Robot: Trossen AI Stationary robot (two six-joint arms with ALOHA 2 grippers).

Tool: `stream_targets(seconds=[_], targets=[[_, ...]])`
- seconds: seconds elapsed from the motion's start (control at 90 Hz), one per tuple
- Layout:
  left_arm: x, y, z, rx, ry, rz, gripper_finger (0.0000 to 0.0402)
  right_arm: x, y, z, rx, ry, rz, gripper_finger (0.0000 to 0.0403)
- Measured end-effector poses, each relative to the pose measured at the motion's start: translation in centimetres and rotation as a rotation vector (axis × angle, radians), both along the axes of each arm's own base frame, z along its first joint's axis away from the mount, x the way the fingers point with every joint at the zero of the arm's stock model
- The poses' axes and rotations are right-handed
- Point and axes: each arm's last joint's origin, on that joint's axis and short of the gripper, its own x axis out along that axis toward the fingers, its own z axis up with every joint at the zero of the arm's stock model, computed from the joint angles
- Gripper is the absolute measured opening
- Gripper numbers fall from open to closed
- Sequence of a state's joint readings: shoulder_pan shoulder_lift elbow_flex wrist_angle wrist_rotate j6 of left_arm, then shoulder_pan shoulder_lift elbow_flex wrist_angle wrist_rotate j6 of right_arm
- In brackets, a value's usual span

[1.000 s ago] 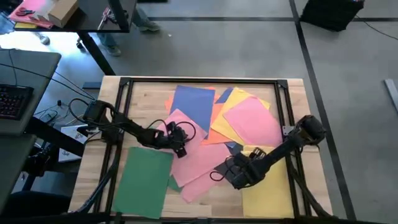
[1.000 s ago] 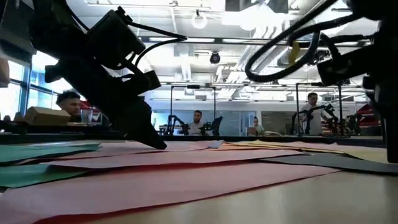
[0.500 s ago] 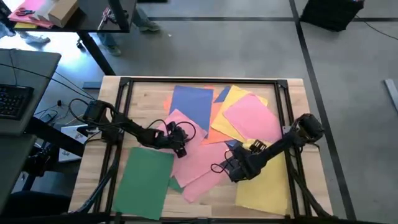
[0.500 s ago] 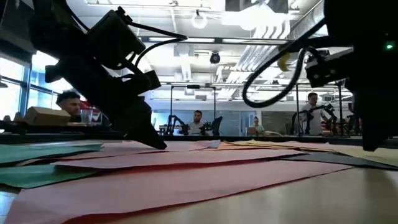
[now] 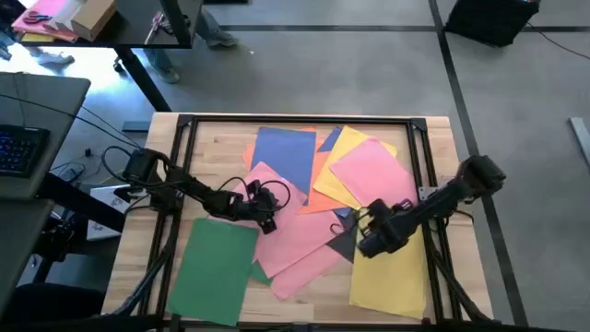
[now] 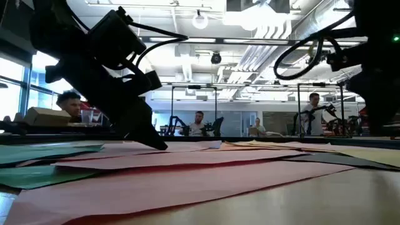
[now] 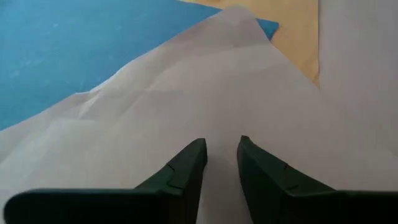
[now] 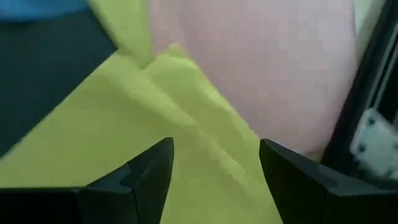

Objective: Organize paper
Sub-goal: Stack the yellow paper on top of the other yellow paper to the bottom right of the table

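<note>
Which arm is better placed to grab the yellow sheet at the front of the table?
Right. Its tool hovers open over the yellow sheet; the left tool sits on pink paper.

Around the table: desks, a frame, and people in the room

A keyboard sits at nine o'clock, a cardboard box at eleven; a black frame rims the wooden tabletop. Seated people show beyond.

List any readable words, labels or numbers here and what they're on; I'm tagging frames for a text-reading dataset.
None can be read.
The paper is plain coloured sheets with no print.
The keyboard beside the table has keys too small to read.
Nothing legible on either arm, nor in the room behind.
</note>
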State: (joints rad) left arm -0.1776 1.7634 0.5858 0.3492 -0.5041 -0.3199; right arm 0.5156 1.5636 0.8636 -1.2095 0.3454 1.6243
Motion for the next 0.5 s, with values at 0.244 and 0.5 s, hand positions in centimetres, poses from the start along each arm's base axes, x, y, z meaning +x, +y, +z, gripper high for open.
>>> stream_targets(seconds=[0.244,0.5], targets=[[0.0,0.0,0.0,-0.006,-0.005,-0.004,0.0085,-1.8,-2.3,-1.6,0.004,-0.15,-0.248,0.0224],[0.0,0.0,0.0,-0.007,-0.006,-0.005,0.0085,-0.9,-3.5,-3.0,-0.006,-0.229,-0.252,0.0224]])
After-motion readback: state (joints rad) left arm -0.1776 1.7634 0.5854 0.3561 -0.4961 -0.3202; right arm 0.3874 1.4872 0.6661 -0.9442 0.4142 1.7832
